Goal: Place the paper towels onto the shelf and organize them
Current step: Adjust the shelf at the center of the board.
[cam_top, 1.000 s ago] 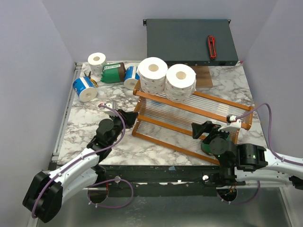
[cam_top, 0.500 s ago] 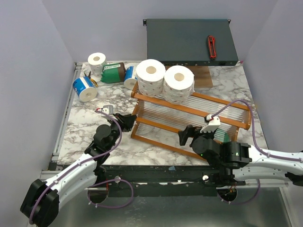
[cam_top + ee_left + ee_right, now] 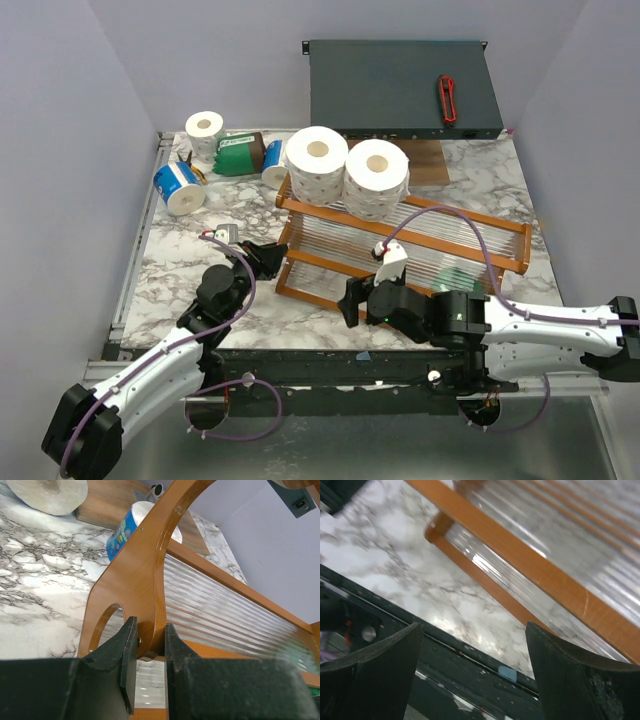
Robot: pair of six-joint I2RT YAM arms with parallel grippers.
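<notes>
My left claw [image 3: 146,655] is pinched tight on the wooden end panel of the shelf [image 3: 135,580]. My right claw [image 3: 472,630] gapes wide and empty over the near edge of the desk [image 3: 200,250]. Two white paper towels [image 3: 318,160] sit on the top tier, and more lie far left on the desk. Any careless tug from my left could tilt the shelf and send those two rolling off.

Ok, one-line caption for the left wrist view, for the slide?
Left gripper shut on the shelf's wooden end panel, clear ribbed tiers beyond, a blue-wrapped paper towel roll behind it.
</notes>
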